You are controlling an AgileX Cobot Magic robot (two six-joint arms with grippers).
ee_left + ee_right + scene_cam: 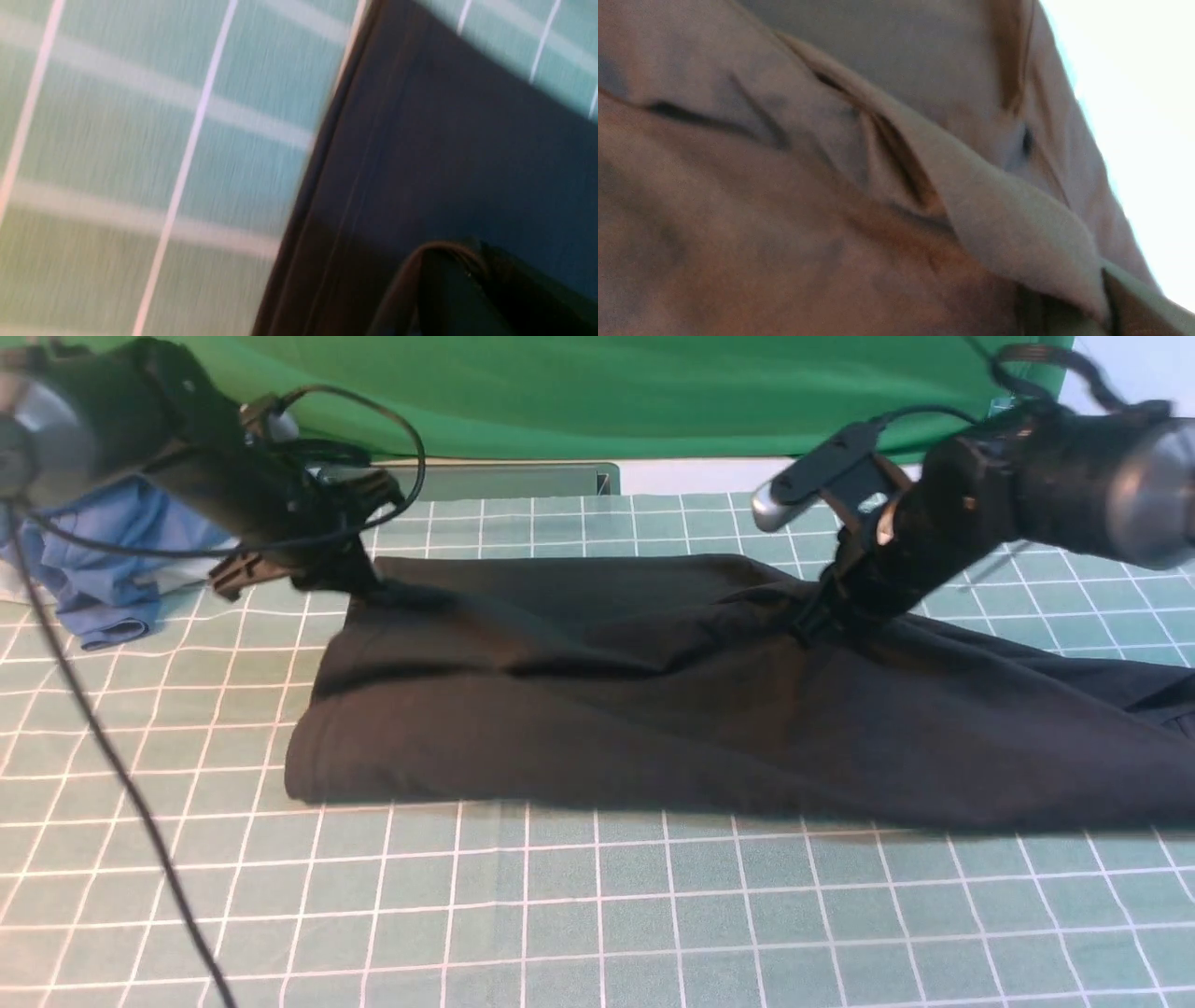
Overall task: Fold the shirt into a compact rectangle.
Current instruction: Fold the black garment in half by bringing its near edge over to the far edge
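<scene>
The large black cotton shirt (653, 709), laid across the middle of the green gridded desk (597, 915), is pinched toward the desk's far side by the left end effector (359, 583) and the right end effector (822, 611), so the cloth could be lost if pulled unevenly.

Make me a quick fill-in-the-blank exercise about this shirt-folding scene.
1. The shirt on the grid mat is ___.
2. The left gripper pinches the shirt corner nearest a crumpled garment coloured ___.
3. The right gripper is shut on the ___.
Missing words: black, blue, shirt.
</scene>
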